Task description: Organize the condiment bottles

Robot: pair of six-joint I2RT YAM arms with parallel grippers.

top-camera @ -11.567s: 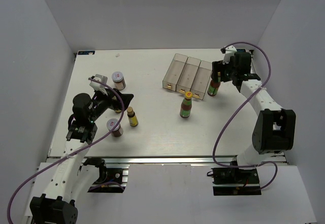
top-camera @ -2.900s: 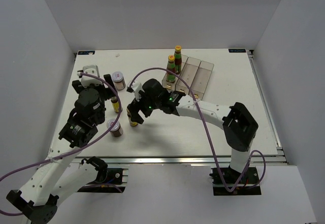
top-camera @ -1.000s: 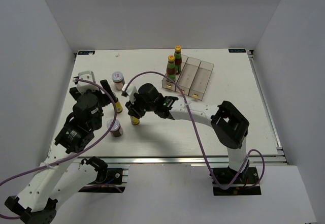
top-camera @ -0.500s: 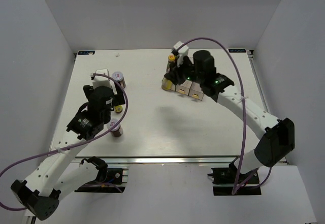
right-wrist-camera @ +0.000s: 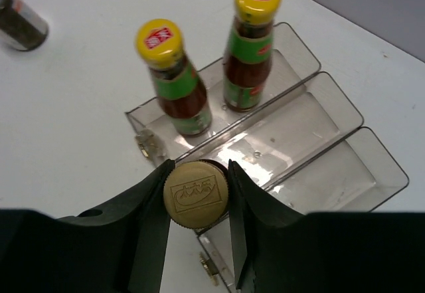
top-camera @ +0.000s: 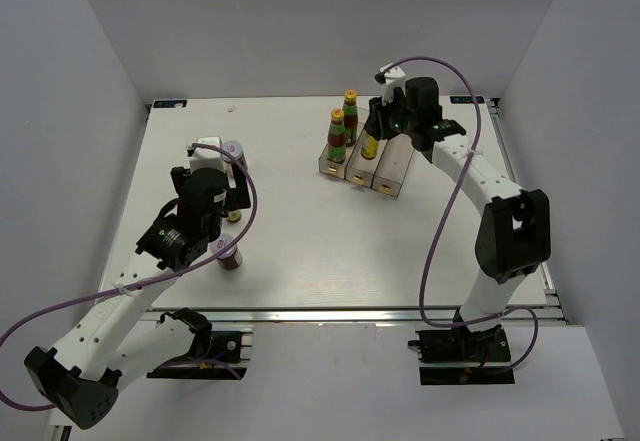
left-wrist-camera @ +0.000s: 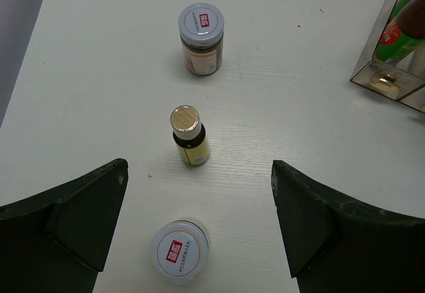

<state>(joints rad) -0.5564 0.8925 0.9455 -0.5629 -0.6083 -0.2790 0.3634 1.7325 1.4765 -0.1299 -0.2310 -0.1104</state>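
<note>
1. The clear three-compartment plastic tray (right-wrist-camera: 372, 167) sits near the far edge of the white table (left-wrist-camera: 99, 74), right of centre.
2. Two red sauce bottles with green labels and yellow caps (right-wrist-camera: 174, 74) (right-wrist-camera: 251, 47) stand upright in one outer compartment, so that pair looks finished.
3. The right gripper (right-wrist-camera: 197, 203) pinches a slim yellow-brown bottle with a gold cap (top-camera: 370, 146) by its neck, a finger on each side. It holds the bottle upright over the middle compartment's near end. I cannot tell whether the base is inside yet.
4. The left gripper (left-wrist-camera: 198, 200) is spread wide and carries nothing. It hovers above the loose containers toward the table's left edge.
5. Left on the table are a second slim gold-capped bottle (left-wrist-camera: 189, 137) and two squat brown jars with white lids (left-wrist-camera: 201, 37) (left-wrist-camera: 179, 252). They stand in a rough line, apart from one another.
6. By my reckoning, two of six are placed, one is in hand, and three wait. The far outer compartment is bare.
</note>
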